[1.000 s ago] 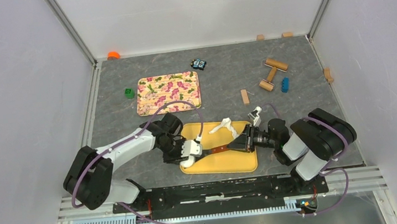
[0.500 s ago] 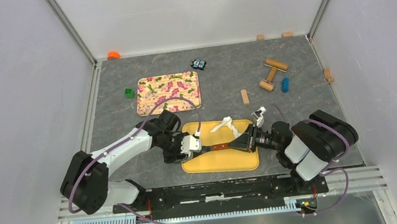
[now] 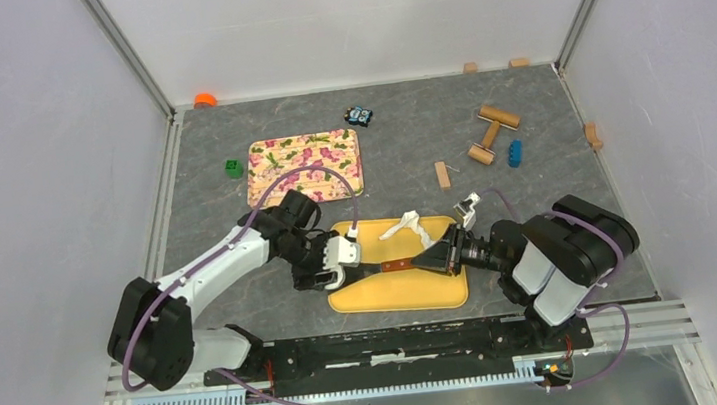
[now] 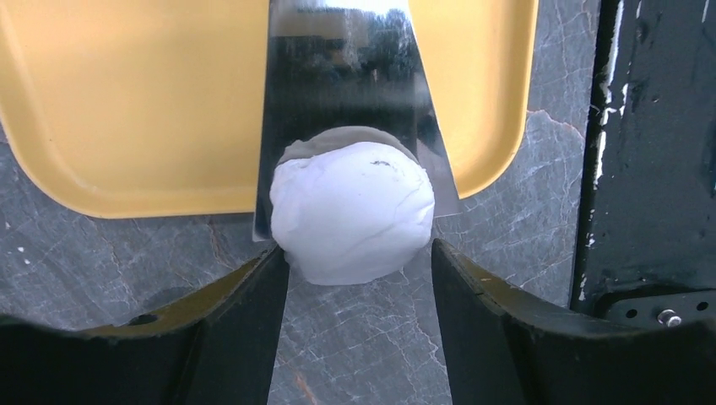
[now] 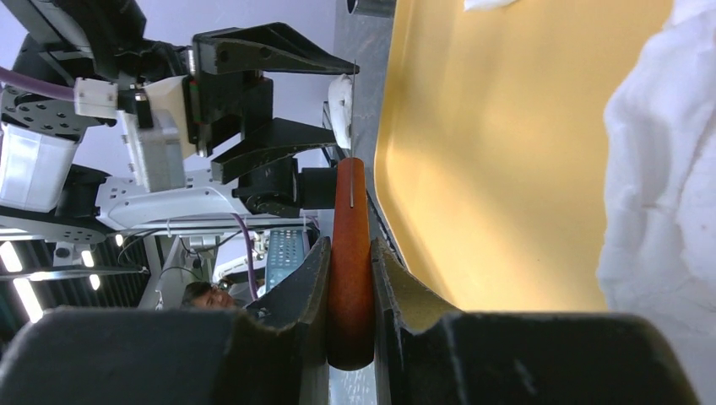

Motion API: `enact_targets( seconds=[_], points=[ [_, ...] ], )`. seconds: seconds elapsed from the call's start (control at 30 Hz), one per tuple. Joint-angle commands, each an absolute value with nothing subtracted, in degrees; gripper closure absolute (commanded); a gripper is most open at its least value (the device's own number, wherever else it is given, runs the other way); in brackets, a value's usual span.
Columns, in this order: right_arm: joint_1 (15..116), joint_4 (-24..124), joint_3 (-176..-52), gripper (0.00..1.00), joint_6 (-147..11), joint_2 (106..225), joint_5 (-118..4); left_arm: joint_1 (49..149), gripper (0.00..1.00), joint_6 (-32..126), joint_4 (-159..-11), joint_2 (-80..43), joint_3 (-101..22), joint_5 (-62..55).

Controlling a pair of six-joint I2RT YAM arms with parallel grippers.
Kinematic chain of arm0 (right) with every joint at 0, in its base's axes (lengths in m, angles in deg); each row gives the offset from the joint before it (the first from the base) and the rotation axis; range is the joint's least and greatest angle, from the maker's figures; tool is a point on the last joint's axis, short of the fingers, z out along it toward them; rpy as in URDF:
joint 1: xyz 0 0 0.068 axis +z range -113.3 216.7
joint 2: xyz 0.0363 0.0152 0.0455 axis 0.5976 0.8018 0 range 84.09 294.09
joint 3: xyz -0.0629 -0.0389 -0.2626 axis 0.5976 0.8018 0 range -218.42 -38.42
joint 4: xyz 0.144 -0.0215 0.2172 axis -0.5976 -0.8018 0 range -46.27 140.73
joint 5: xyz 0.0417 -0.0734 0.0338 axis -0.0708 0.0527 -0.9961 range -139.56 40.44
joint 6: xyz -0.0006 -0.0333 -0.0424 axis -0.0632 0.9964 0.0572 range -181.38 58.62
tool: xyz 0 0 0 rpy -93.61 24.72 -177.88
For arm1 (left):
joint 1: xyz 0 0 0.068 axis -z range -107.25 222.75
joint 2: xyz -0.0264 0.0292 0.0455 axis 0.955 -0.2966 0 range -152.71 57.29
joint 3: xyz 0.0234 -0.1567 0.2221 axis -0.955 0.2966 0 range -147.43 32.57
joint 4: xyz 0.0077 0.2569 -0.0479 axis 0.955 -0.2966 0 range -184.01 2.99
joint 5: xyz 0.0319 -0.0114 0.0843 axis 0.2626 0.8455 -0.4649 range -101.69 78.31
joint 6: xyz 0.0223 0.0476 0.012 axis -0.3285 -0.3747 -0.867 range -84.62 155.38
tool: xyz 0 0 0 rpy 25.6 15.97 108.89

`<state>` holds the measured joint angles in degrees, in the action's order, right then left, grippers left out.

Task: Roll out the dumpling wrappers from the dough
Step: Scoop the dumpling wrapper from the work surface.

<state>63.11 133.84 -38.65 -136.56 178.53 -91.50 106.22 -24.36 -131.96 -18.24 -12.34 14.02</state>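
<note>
Dough ball (image 4: 352,211), smooth and white, sits at the tip of the knife blade (image 4: 338,76). The tip pokes past the left edge of the yellow tray (image 4: 127,101) over the grey table (image 4: 101,270). The lower part of the ball overhangs the blade end; can't tell if it touches the table.

Left gripper (image 4: 359,249) is level with the ball, jaws apart, one finger (image 4: 253,312) on each side. One tip is right at the ball's edge and the other is just beside it, with no squeeze visible.

Right gripper (image 5: 350,249) is clamped on the knife's reddish-brown handle (image 5: 350,202). It holds the knife flat across the tray, blade pointing at the left gripper. In the right wrist view the ball shows as a small white lump at the far end of the blade.

A second piece, a ragged dough strip (image 3: 405,225), lies on the far part of the yellow tray, apart from the knife. The right wrist view shows it close up as a rough white mass at the right edge.

No flat wrapper is visible.

A floral board (image 3: 304,168) lies beyond the left arm. A wooden rolling pin (image 3: 491,133) lies at far right, well apart from the tray, with small blocks scattered near it.
</note>
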Motion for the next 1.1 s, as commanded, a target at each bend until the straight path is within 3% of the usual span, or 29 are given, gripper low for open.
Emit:
enact_targets(
  seconds=[0.0, 0.6, 1.07],
  points=[
    [63.0, 140.7, -35.2, 1.00, -137.2, 179.8, -91.1, 106.2, 0.30, -25.1, -132.8, -18.1, -16.3, 19.9],
    [61.8, 147.1, -34.2, 1.00, -141.0, 181.6, -91.1, 103.9, 0.27, -21.6, -135.5, -13.7, -24.2, 20.7],
    [58.7, 152.0, -33.7, 1.00, -144.2, 179.1, -92.0, 97.9, 0.27, -18.5, -134.8, -19.3, -27.2, 20.2]
  ],
)
